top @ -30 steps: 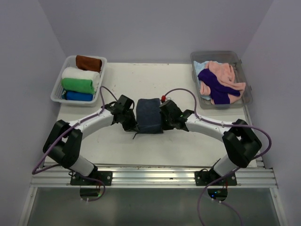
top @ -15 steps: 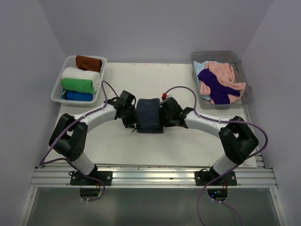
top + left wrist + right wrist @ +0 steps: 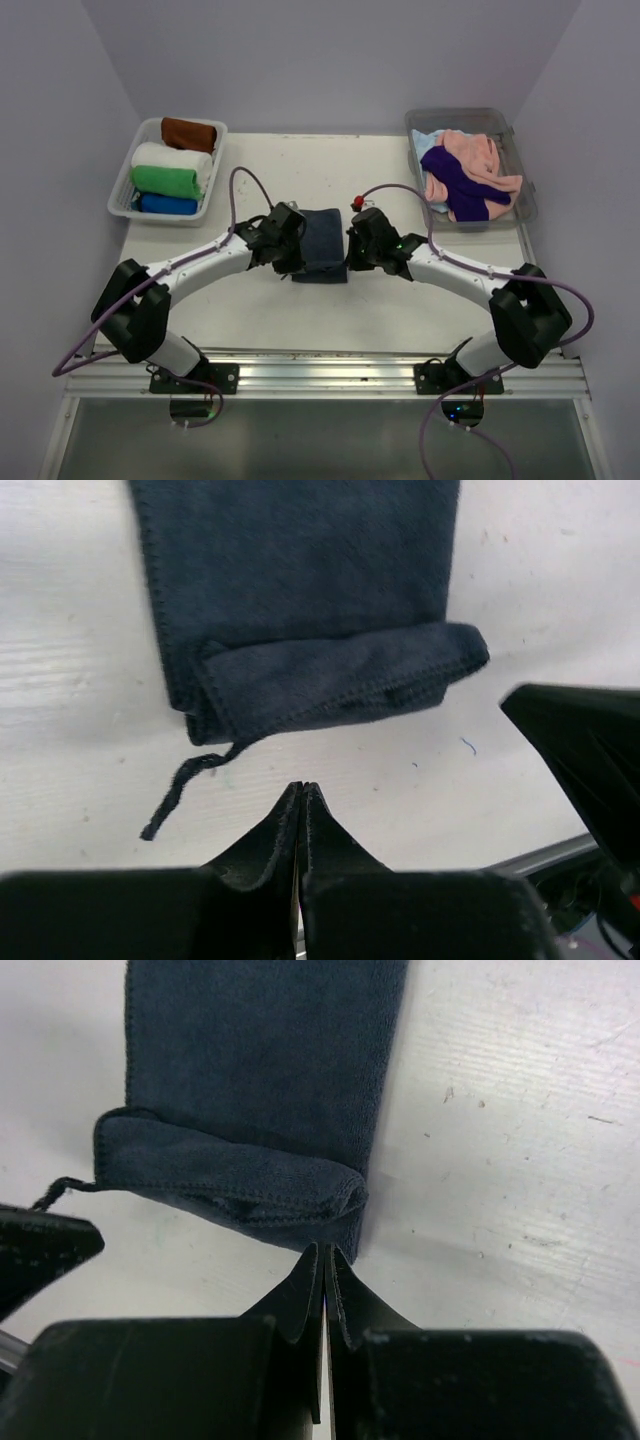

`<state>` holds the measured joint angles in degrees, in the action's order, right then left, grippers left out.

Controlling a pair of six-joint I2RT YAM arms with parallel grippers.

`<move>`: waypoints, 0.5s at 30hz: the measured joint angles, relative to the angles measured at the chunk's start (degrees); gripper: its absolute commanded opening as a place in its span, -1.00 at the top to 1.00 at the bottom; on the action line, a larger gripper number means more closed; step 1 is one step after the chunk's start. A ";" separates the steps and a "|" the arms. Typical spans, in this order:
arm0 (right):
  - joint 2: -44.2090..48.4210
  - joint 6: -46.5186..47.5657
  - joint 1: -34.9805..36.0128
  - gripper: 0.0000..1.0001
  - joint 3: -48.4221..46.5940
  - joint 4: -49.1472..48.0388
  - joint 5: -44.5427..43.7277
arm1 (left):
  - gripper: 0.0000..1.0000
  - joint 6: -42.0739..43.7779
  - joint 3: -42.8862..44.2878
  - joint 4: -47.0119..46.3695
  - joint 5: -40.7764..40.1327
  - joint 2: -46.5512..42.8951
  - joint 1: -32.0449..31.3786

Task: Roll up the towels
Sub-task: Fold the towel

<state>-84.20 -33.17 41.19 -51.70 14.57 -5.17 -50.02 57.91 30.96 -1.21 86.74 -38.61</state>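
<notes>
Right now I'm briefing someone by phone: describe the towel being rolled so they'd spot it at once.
Look at the white table; between the left gripper and right gripper lies the dark grey-blue towel. It is the only towel outside the white basket and clear bin, lying flat with its near edge rolled over.

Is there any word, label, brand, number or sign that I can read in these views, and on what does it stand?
There are none. The dark grey-blue towel, the bin of rolled towels, the bin of loose towels and the table carry no readable print in any view.
</notes>
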 measured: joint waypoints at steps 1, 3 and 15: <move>-0.90 0.02 0.00 1.00 0.00 0.04 0.37 | 1.00 0.57 -0.33 -0.85 0.85 0.00 -0.87; -2.69 0.04 0.00 1.00 0.00 0.07 1.14 | 1.00 2.01 -0.87 -1.90 2.80 0.09 -1.60; -11.26 1.42 0.04 1.00 -3.82 -0.42 2.29 | 1.00 6.14 0.48 -2.84 3.91 7.08 -0.33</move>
<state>-95.46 -31.75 41.23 -55.53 14.15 -2.87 -43.88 58.39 28.12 2.70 93.82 -38.94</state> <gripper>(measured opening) 0.008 0.005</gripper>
